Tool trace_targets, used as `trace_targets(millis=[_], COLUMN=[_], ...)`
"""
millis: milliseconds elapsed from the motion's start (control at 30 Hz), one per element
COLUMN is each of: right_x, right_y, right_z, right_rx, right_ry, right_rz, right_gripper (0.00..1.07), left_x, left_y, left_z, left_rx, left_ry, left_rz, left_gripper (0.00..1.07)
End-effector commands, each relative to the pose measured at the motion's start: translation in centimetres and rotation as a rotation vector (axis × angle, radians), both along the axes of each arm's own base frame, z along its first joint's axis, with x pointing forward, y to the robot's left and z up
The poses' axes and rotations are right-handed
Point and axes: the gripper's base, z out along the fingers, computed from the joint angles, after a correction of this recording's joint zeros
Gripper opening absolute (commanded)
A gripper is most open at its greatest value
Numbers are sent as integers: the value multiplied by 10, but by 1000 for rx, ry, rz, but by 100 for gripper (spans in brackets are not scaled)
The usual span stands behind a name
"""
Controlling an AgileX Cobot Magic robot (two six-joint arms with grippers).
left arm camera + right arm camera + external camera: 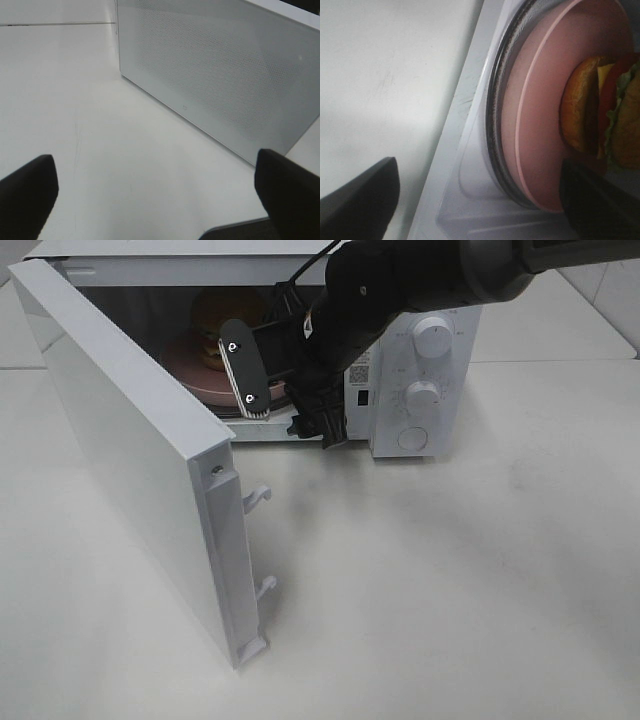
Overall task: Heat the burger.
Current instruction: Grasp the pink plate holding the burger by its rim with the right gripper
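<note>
Burger (600,112) sits on a round pink plate (540,115), and the plate rests on the glass turntable (496,120) inside the white microwave (420,390). In the right wrist view the bun, cheese, tomato and lettuce layers are visible, with the burger lying just ahead of the gripper's right-hand finger; no contact with it can be seen. Right gripper (480,200) has its fingers (360,200) spread wide, one over the table outside the oven and one at the plate's edge. In the high view this arm reaches across the oven's mouth, partly hiding the burger (225,315) and plate (195,370).

Microwave door (130,450) stands swung fully open, well clear of the cavity.

Left gripper (160,192) is also spread wide and empty, hovering above the table (75,100) near the door's perforated outer face (215,70).
</note>
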Motion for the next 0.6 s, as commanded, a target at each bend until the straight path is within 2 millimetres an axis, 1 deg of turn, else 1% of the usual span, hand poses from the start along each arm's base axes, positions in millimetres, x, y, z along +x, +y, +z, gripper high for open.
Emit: trace_targets(millis=[33, 100, 167, 467, 533, 600], right_x=[1, 5, 9, 18, 22, 23], right_y=[7, 17, 19, 26, 29, 30], right_z=[-1, -6, -7, -8, -14, -14], right_rx=[11, 21, 34, 51, 49, 52], right_ry=[2, 2, 4, -1, 8, 9], right_rz=[-2, -1, -16, -32, -40, -44], right_gripper=[83, 82, 82, 82, 81, 81], left_x=[0, 0, 0, 0, 0, 0], left_y=[0, 0, 0, 0, 0, 0], left_z=[0, 0, 0, 0, 0, 0], left_rx=[-7, -7, -7, -6, -4, -4], left_ry=[-8, -8, -8, -8, -8, -7], left_rz=[4, 4, 4, 4, 5, 5], left_gripper=[100, 100, 100, 100, 100, 100])
